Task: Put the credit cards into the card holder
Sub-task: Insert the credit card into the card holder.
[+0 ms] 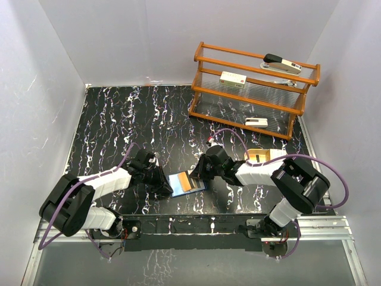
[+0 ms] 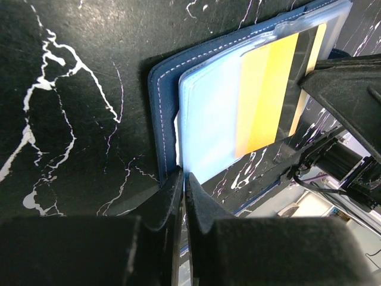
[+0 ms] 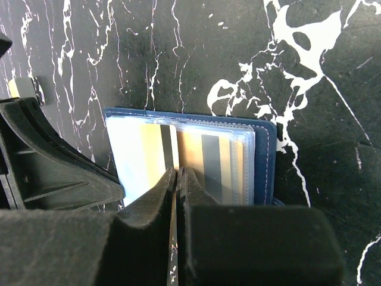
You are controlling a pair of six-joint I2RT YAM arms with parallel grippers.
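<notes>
Navy wallet lies open between the arms, left gripper pinching its edge. Right gripper pinches a striped card at a clear sleeve; insertion appears underway, needing a straight push next.

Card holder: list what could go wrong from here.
1. The right gripper seems to pinch a credit card by its edge; pushing could buckle it or miss the pocket.
2. The card holder could slide; only the shut left gripper meets its edge.
</notes>
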